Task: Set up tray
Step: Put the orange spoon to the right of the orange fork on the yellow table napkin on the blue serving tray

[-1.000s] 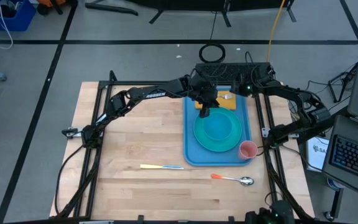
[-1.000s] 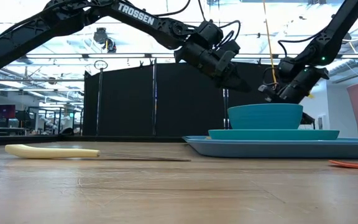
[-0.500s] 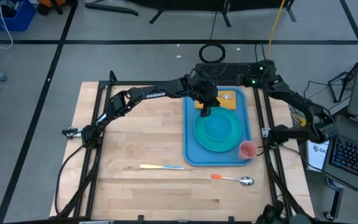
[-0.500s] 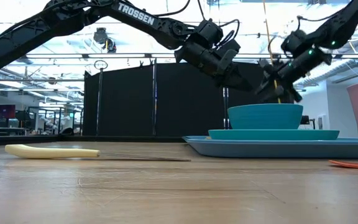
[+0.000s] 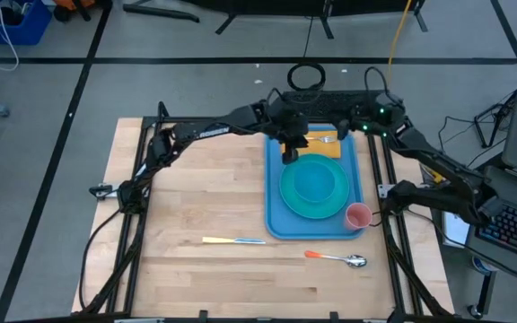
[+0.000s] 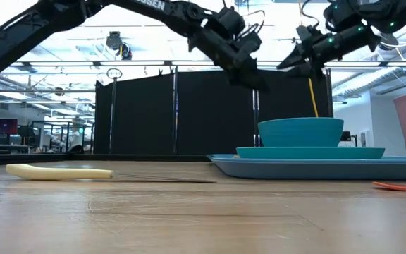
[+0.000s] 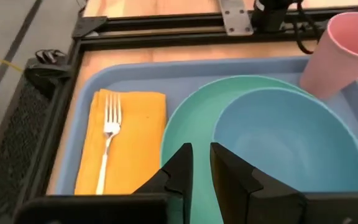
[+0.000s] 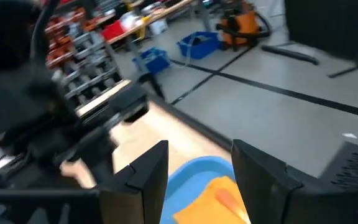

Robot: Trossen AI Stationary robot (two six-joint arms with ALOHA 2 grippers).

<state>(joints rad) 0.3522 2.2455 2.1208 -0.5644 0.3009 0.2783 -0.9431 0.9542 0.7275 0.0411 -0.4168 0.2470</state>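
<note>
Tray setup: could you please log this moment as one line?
tray: plate, bowl, napkin, fork, cup on it | knife, spoon: on table | right claw: open, empty
</note>
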